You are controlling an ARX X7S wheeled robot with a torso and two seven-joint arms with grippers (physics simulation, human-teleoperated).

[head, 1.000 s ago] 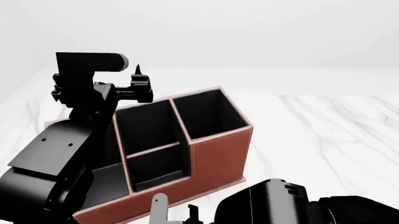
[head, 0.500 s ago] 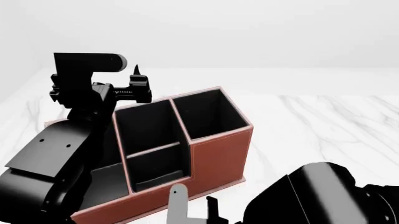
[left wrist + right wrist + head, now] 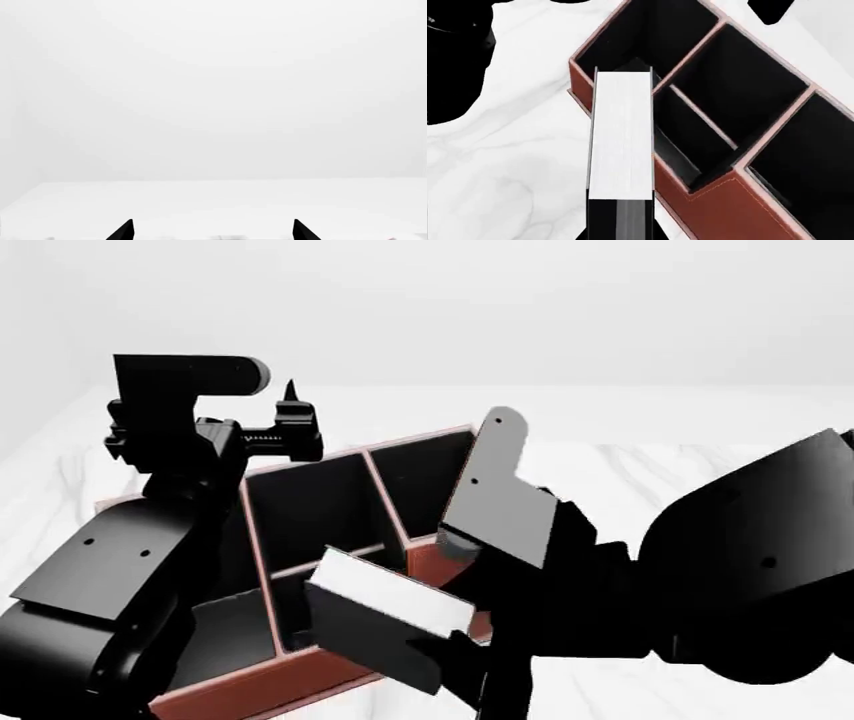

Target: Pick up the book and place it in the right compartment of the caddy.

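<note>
Above the caddy [image 3: 334, 680], a thin black book [image 3: 387, 615] shows its white page edge.

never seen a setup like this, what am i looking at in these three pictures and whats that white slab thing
These are simulator renders of a two-armed wheeled robot. One picture comes from a camera on its head, looking down over both arms; the other two come from cameras near each gripper.

On the white marble table stands a red-brown caddy, a desk organizer with black-lined sections.

The white slab is the page edge of a thin black book. The right gripper holds it by one end, raised over the caddy's front edge, not yet in the tall right compartment.

The left gripper holds nothing: its camera shows only two fingertips set apart, facing a blank wall.
</note>
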